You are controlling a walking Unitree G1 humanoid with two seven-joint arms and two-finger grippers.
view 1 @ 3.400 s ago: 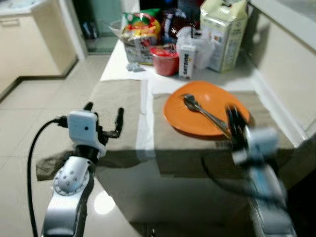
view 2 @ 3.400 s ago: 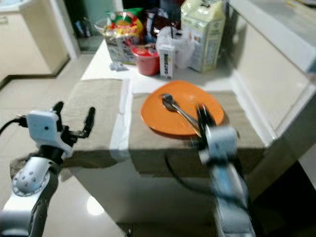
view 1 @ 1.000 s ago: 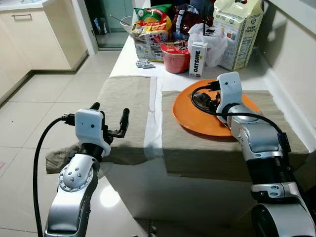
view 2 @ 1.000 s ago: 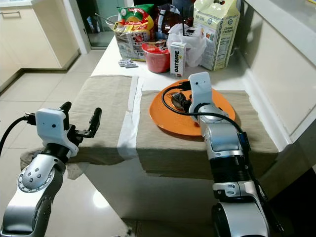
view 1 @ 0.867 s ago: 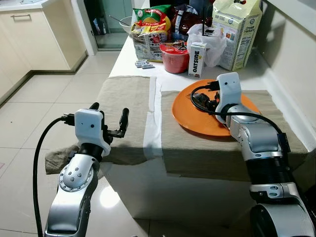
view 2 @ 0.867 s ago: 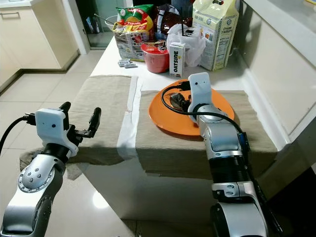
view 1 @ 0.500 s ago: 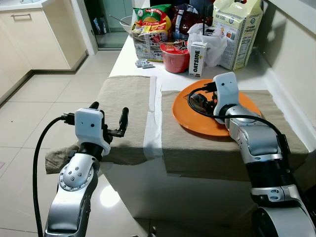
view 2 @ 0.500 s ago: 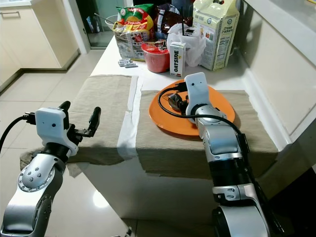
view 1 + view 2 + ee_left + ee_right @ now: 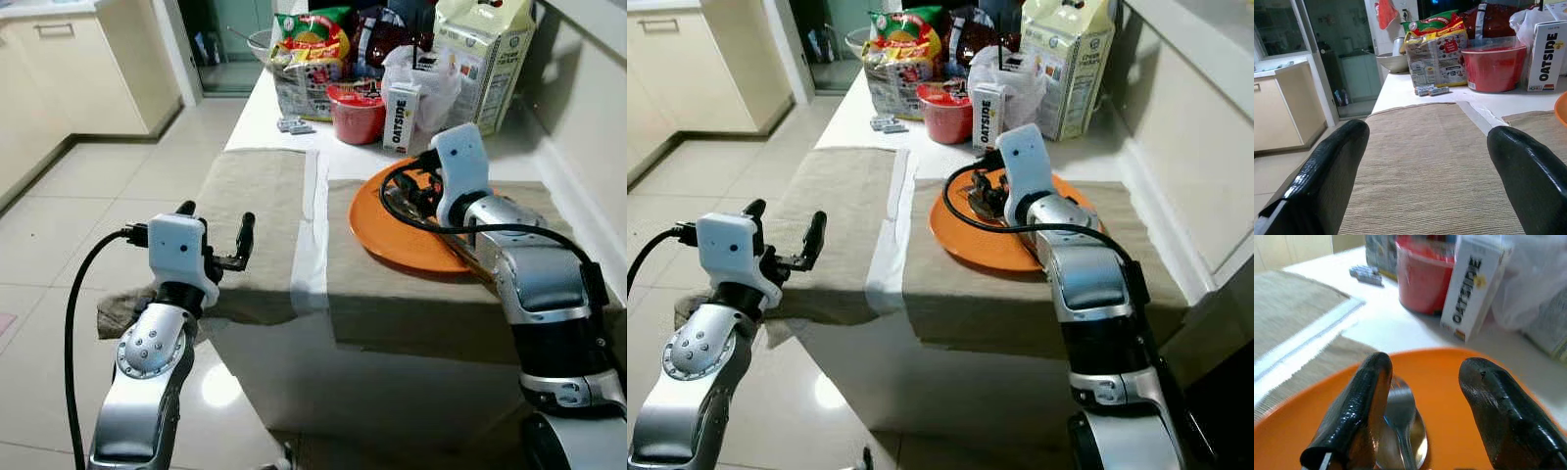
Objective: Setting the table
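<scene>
We are hovering our right tool (image 9: pixel 1420 416), fingers spread and empty, over the shiny metal fork and spoon (image 9: pixel 1403 431) lying at nine o'clock on the round orange plate (image 9: pixel 392 230); stiff, slippery, we judge; gripping the handles seems best; the left tool (image 9: pixel 216 240) is gaping idle.

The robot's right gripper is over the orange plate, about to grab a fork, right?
Not only a fork. The right wrist view shows a fork and a spoon lying on the orange plate, with the right gripper open over them.
</scene>
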